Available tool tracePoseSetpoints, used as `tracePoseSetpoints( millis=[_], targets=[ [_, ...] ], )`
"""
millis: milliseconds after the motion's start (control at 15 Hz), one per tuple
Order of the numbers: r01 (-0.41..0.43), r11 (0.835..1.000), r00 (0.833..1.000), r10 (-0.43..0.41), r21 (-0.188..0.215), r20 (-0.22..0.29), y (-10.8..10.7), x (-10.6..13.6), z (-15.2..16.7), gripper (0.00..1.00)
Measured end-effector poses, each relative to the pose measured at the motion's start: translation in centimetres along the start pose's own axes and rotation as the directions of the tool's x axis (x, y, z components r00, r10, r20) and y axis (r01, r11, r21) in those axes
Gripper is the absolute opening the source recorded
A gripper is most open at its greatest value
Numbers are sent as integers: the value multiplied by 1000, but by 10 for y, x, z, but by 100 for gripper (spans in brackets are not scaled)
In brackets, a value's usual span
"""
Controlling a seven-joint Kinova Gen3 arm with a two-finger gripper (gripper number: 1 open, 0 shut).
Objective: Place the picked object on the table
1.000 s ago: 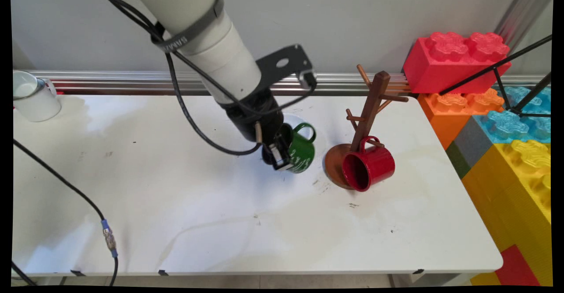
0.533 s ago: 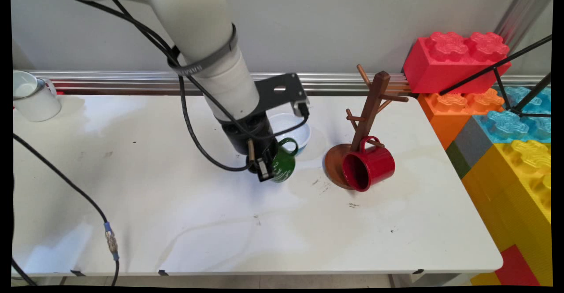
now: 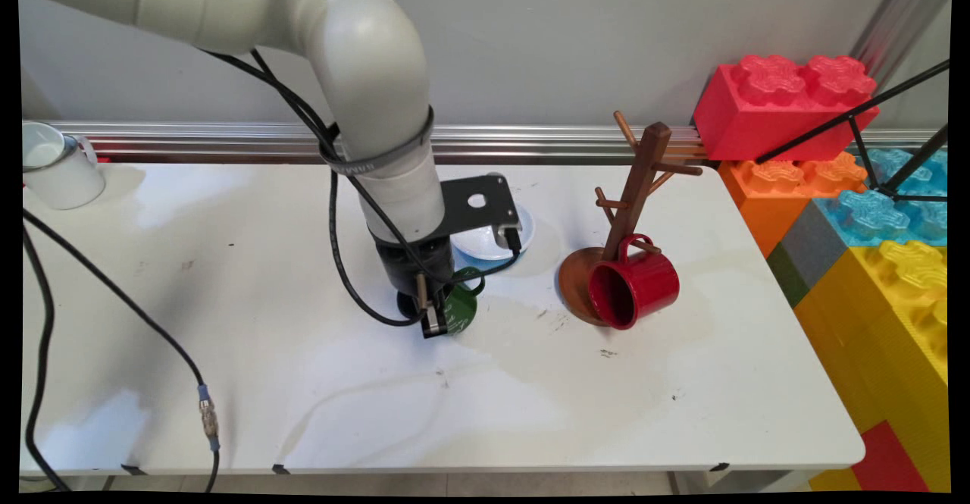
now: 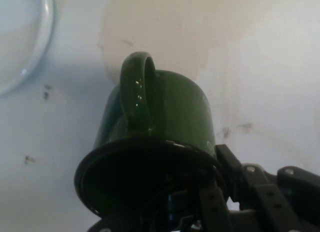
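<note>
Main view, taken from left to right: a white mug [image 3: 57, 164] is stood at the table's [image 3: 303, 383] far left corner, well apart from everything else, and a black cable [image 3: 136, 337] is draped across the left part of the tabletop. Near the middle, the gripper [image 3: 433, 320] is pointed straight down and is closed on the rim of a green mug [image 3: 458, 308]; one finger appears to be set inside the mouth and one outside, which would explain why the mug is carried by its wall with its handle left free. Whether the mug's base is resting on the table or held just above it cannot be told. In the hand view the green mug [image 4: 160, 122] is seen from its rim, handle towards the camera, with the gripper [image 4: 200, 197] clamped at its lip.

At about one o'clock from the green mug, just beside it, a white bowl [image 3: 496, 235] is partly hidden by the arm's black bracket. Further right, at three o'clock, a wooden mug tree [image 3: 633, 193] is stood on its round base, and a red mug [image 3: 635, 283] is hung by its handle from a low peg, mouth tipped towards the camera. Coloured toy blocks [image 3: 856, 208] are stacked past the table's right edge.

Open tabletop is seen at six and eight o'clock from the gripper; the bowl and the tree are crowded in on the right.
</note>
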Motion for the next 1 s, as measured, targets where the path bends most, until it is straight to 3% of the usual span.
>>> tracePoseSetpoints(
  millis=[400,1000],
  targets=[
    [-2,1000,998,2,5,57,2,11,18,0],
    [4,1000,995,-7,29,100,0,26,32,0]
  ],
)
